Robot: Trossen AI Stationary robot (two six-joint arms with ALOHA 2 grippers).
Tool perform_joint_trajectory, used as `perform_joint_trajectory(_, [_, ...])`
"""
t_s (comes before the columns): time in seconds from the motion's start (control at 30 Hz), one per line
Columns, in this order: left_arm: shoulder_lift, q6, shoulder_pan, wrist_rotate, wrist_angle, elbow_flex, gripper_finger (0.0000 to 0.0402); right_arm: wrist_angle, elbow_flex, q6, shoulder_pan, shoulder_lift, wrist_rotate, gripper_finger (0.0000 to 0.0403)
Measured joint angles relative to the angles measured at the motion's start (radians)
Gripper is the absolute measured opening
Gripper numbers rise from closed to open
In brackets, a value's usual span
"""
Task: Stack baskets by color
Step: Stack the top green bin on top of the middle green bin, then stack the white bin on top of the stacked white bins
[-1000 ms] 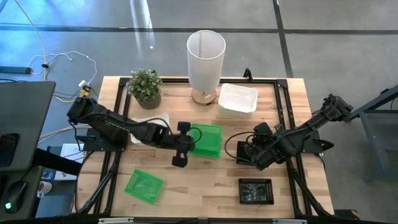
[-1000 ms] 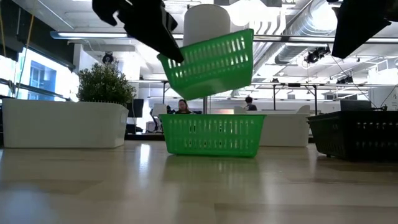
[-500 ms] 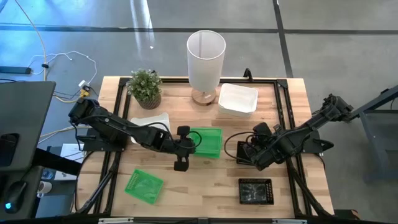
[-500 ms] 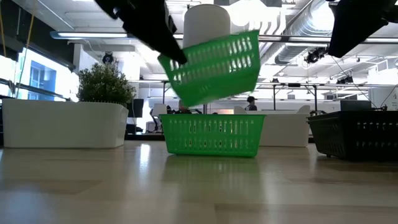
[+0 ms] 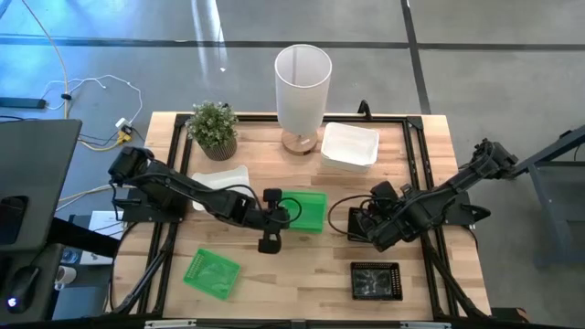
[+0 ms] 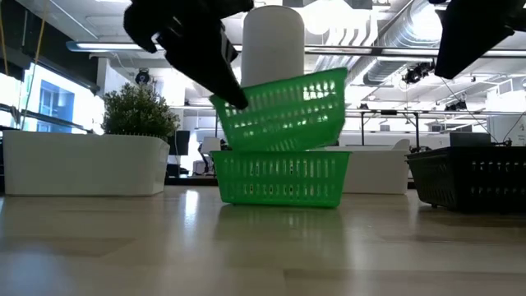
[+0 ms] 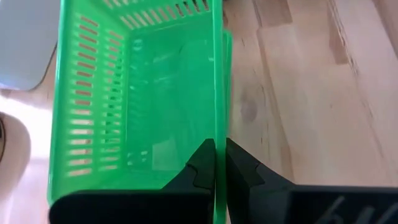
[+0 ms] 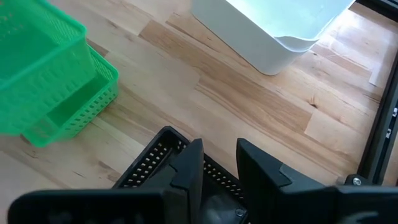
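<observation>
Mid-table, the left gripper (image 5: 271, 219) was clamped tight on a green basket's (image 6: 283, 113) rim, tilting it onto another green basket (image 6: 281, 178), third green (image 5: 211, 272) waiting at seven o'clock, right gripper (image 8: 219, 163) hovering above a black basket (image 5: 359, 222).

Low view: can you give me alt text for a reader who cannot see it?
The left gripper holds a tilted green basket by one rim, partly lowered into a second green basket on the wooden table. A white tray sits left, a black basket right.
</observation>
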Motion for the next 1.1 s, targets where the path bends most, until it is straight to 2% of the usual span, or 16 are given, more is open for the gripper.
perform_joint_trajectory(0.4, [0.044, 0.057, 0.008, -0.038, 0.007, 0.0, 0.0011, 0.007, 0.0, 0.0, 0.0, 0.001, -0.013, 0.0083])
perform_joint_trajectory(0.97, [0.044, 0.069, 0.008, -0.019, 0.008, 0.0, 0.0118, 0.006, 0.0, 0.0, 0.0, 0.001, -0.013, 0.0083])
perform_joint_trajectory(1.1, [0.017, 0.069, 0.008, -0.024, 0.0, 0.0, 0.0132, 0.006, 0.0, 0.0, 0.0, 0.001, -0.013, 0.0083])
